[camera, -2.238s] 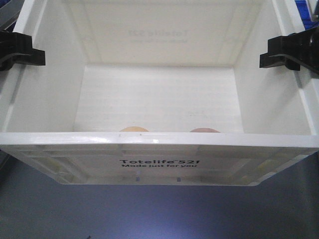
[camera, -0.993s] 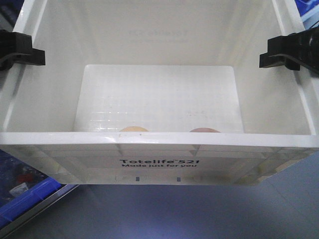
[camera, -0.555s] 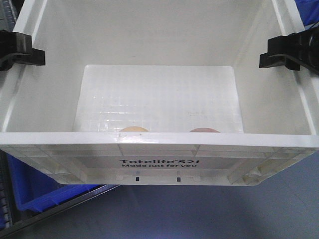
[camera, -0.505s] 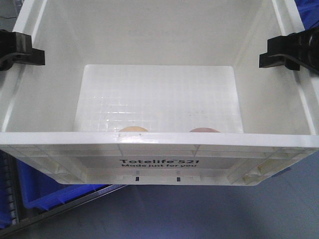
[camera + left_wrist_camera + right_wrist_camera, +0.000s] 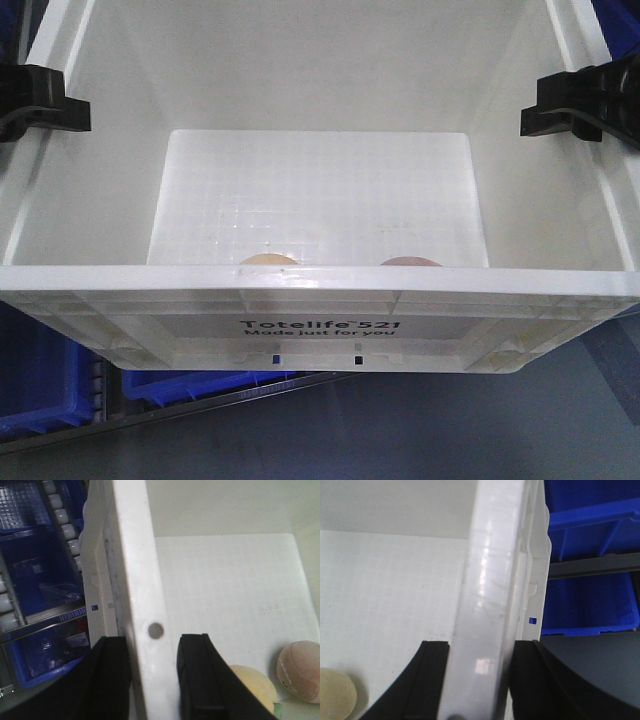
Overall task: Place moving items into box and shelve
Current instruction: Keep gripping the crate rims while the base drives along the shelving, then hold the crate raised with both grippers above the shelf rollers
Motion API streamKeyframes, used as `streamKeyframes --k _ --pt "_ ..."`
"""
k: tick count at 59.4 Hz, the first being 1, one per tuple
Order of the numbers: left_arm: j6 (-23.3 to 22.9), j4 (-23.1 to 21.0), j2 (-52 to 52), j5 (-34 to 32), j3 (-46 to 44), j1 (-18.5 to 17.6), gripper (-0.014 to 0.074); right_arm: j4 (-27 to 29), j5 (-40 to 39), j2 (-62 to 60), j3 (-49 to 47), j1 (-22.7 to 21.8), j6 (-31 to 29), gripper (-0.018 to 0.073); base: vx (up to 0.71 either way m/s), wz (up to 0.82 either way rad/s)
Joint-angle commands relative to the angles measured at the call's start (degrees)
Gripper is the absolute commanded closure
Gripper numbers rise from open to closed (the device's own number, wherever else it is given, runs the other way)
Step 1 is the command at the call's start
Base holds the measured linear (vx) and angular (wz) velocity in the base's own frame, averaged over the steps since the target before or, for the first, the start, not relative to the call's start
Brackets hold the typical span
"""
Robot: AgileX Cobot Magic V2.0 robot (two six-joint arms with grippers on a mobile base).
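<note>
A white plastic box [image 5: 320,285], printed "Totelife 521 Made just for you" in black on its near wall, is carried between the two arms of a mobile robot. The left end effector [image 5: 150,650] is clamped on the box's left wall, one black finger [image 5: 111,675] outside and the other inside, just below a small round hole in the rim. The right end effector [image 5: 480,652] pinches the opposite wall in the same way, its fingers pressed against both faces of the glossy rim. Inside, two rounded lumps lie on the gridded floor, close against the near wall: a yellowish-tan lump [image 5: 252,685] nearer the left wall and a pinkish-beige lump [image 5: 300,670], marked with a seam and small dark specks, just beside it. From the front, only their tops [image 5: 268,259] show above the rim. The rest of the box floor is bare white plastic. Blue bins [image 5: 190,385] sit on a rack below and beyond the box, with a row of white rollers [image 5: 60,515] visible past the left wall and a grey shelf rail [image 5: 592,565] past the right.
</note>
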Motion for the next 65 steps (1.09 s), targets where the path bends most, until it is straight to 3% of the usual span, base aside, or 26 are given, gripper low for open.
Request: streamKeyframes --k 1,65 --pt "0.9 -1.2 -1.6 -7.5 -2.8 -0.3 0.0603 1.3 -7.4 -1.8 -2.2 -0.3 -1.0 0.0565 0.07 0.35" --pt "0.9 -1.2 -1.6 -7.5 -2.8 -0.3 0.0603 1.3 -7.4 -1.8 -2.2 -0.3 -1.0 0.0565 0.07 0.21"
